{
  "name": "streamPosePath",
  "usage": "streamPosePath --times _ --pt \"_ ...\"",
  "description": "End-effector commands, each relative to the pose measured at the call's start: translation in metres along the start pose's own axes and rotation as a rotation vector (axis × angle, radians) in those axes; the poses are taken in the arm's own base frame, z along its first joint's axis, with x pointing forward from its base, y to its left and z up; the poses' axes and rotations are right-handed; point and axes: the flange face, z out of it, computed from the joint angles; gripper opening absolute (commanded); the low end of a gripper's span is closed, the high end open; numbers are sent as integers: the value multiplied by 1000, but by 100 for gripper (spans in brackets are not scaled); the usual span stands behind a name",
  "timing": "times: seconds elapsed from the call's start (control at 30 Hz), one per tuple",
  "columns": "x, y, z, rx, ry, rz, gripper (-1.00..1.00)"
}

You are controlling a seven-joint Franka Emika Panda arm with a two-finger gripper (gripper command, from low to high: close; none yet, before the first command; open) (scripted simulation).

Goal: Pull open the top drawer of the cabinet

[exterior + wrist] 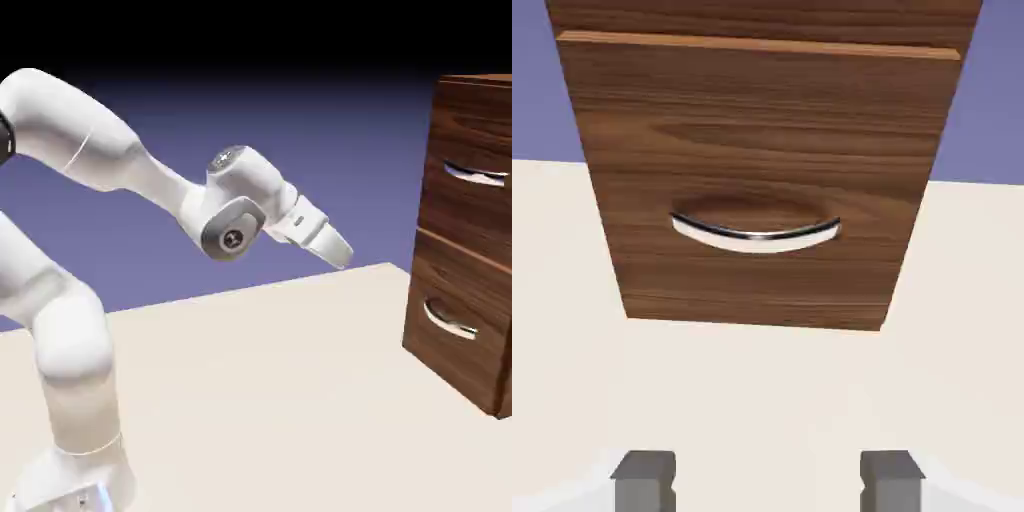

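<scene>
Two drawer fronts show on the cabinet (470, 240) at the exterior view's right edge, one above the other, each with a curved silver handle. The top drawer (480, 165) sits flush with the cabinet face, and its handle (476, 175) lies across the middle of its front. The lower drawer (455, 330) is also flush, with its handle (448, 320) across its middle. The cabinet stands on the cream tabletop (280, 390).

The white arm (130, 165) rises from the lower left, bends over and reaches right. Its gripper (338, 250) hangs in the air above the tabletop, angled down and toward the cabinet, well apart from it and touching nothing. It sits lower than the top handle and higher than the lower one.

In the hand view, the two grey fingertips (644, 478) stand apart at the bottom edge with only bare tabletop between them, so the gripper is open and empty. Ahead of them one drawer front (762, 150) fills the upper middle, its handle (756, 232) centred between the fingertips. A seam runs across the wood near the top of this view. This is the lower front, as the wood going on above the seam shows.
</scene>
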Motion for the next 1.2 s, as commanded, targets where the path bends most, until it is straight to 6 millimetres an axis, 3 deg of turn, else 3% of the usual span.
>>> streamPosePath --times 0.0,0.27,0.53,0.87,1.17 --pt "2 -8 -6 16 6 -79 0" --pt "14 -63 -60 120 98 -689 0" --pt "29 -96 -115 156 258 -1254 0" --pt "57 -108 -171 74 508 -1877 0" --pt "94 -100 -196 -139 718 -2349 0"
